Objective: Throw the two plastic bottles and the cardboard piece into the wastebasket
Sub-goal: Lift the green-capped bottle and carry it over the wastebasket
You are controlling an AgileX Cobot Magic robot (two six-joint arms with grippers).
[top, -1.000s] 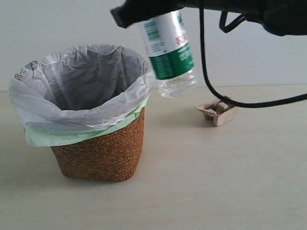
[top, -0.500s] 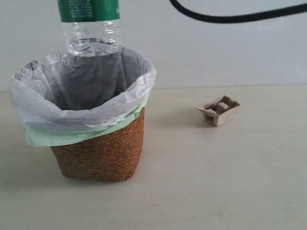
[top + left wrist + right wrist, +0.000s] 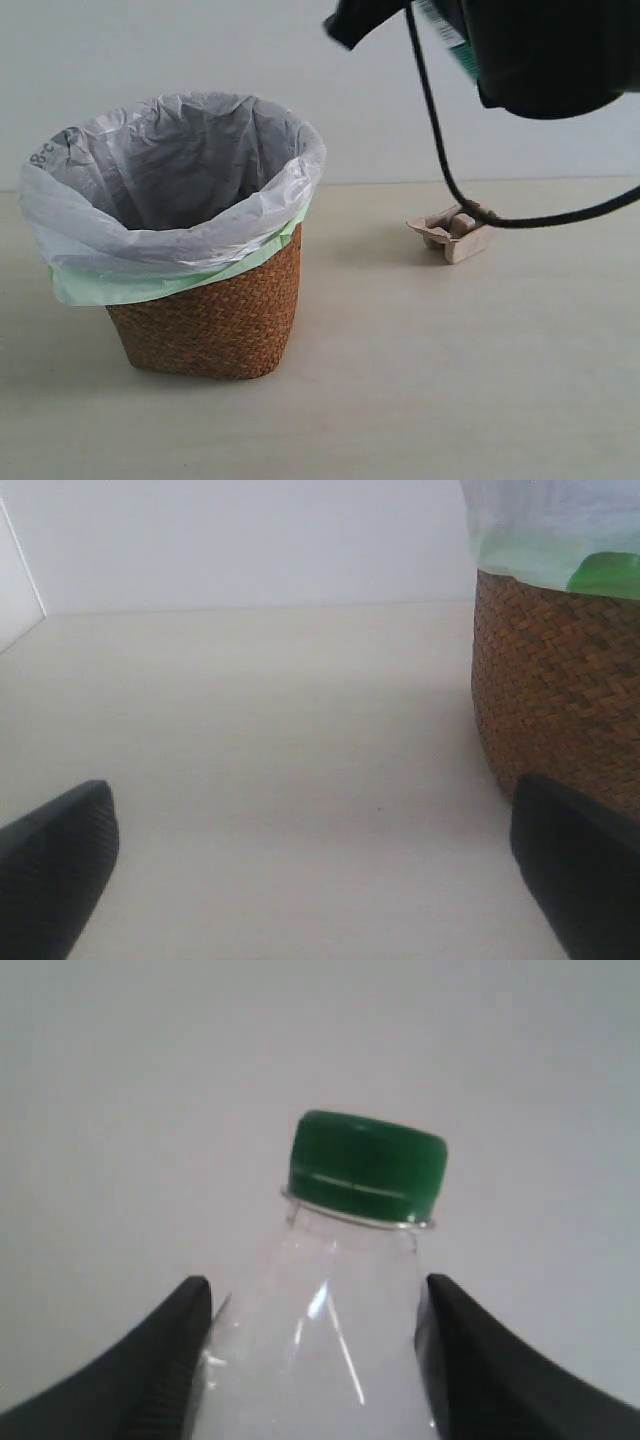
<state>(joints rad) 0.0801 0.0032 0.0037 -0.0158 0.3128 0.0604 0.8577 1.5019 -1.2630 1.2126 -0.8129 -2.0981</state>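
A pale desk (image 3: 450, 380) is standing before a plain light wall (image 3: 200, 50). The wastebasket (image 3: 215, 320) is sitting on the desk toward the left of the exterior view, and a white bag (image 3: 170, 200) is folding over its rim. The cardboard piece (image 3: 455, 232) is lying on the desk well apart from the basket, on the right side. The right claw (image 3: 315, 1295) is gripping the green-capped bottle (image 3: 345, 1250) at its clear shoulder, closing against both sides of it. In the exterior view only a strip of this bottle is showing at the top, beside the black arm (image 3: 540, 60), higher than the basket rim and to its right. A black cable (image 3: 440, 160) is hanging from the arm, passing the cardboard piece. The left claw (image 3: 312, 800) is hovering low just beside the basket wall, spread wide apart over bare desk
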